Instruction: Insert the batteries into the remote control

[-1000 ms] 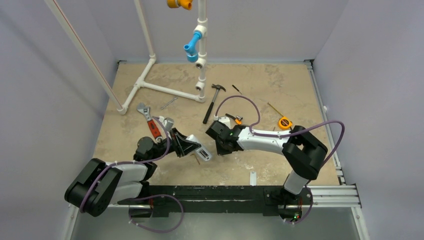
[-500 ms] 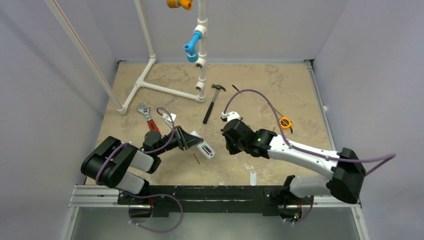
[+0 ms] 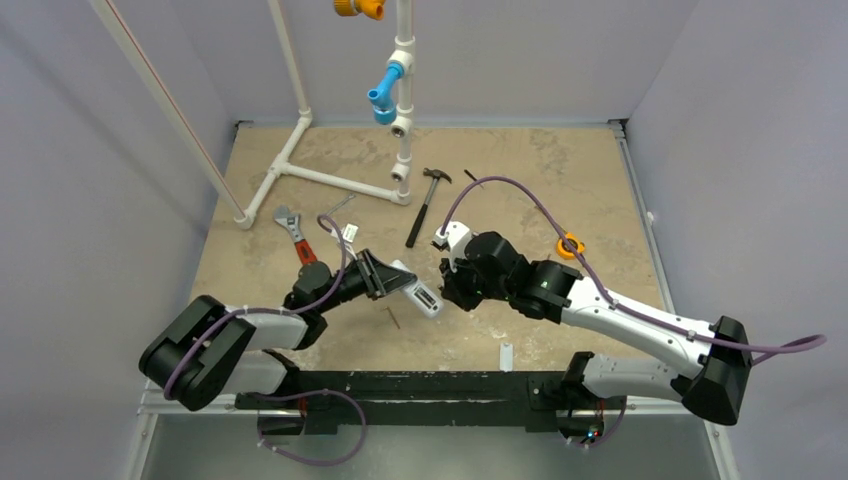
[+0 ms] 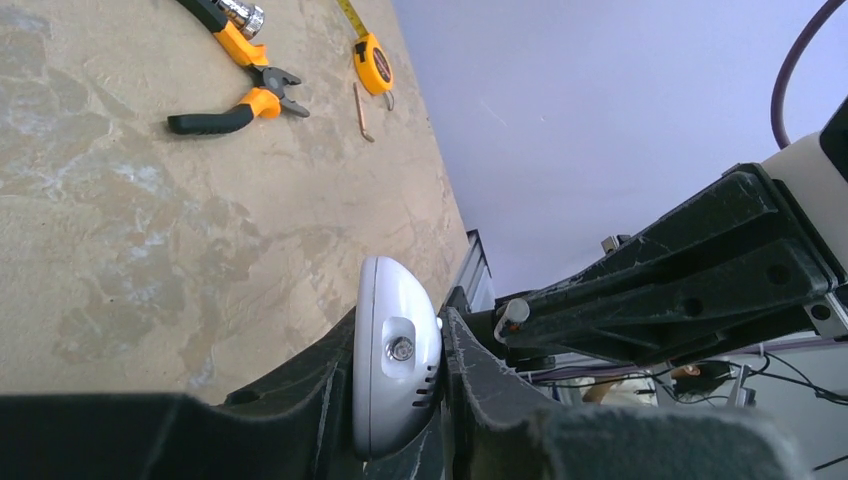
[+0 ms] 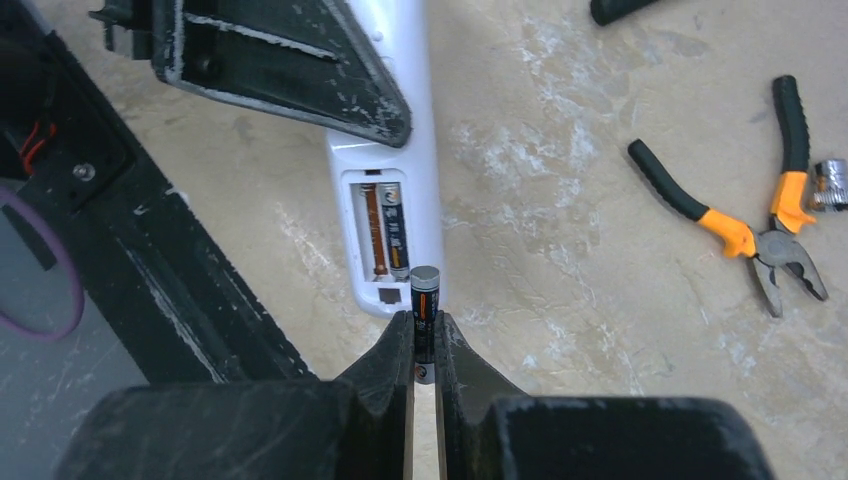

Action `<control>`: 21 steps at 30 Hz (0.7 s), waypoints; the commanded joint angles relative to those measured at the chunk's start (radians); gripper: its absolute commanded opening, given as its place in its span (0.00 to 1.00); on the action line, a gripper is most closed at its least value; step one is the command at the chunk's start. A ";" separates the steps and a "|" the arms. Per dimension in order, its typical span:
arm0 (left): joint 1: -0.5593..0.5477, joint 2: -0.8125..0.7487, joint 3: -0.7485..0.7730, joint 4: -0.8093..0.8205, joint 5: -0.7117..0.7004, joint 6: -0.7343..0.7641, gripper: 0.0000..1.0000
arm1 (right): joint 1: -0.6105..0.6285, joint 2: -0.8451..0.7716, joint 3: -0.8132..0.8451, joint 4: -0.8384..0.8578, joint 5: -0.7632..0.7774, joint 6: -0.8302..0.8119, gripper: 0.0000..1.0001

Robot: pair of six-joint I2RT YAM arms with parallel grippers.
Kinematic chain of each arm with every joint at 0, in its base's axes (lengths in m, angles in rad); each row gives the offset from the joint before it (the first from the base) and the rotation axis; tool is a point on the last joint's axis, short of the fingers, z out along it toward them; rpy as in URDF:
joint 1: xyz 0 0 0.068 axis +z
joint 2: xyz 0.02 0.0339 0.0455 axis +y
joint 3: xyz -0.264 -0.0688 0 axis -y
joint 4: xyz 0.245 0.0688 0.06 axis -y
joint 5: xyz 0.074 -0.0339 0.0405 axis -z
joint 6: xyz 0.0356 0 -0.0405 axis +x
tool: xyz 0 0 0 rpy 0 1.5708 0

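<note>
Right wrist view: right gripper [image 5: 422, 345] pinches a dark cylindrical battery [image 5: 424, 300] at the open bay of the remote control [image 5: 420, 200]; second battery [image 5: 396, 235] seated inside. Left gripper [image 4: 398, 335] clamps its smooth white casing. Orange-handled pliers [image 5: 740, 235] lie well apart from it.

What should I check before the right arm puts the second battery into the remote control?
1. Remote control clamped in left gripper: ok.
2. Held battery gripped by right gripper: ok.
3. Compartment uncovered: ok.
4. Free slot beside the loaded battery: ok.
5. Held battery lined up with free slot: not ok, it stands off to the side at the remote's end.
6. Polarity: cannot tell.
</note>
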 commanded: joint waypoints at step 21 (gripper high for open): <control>-0.077 -0.006 0.063 -0.073 -0.082 -0.053 0.00 | 0.005 0.120 0.093 0.048 -0.211 -0.069 0.02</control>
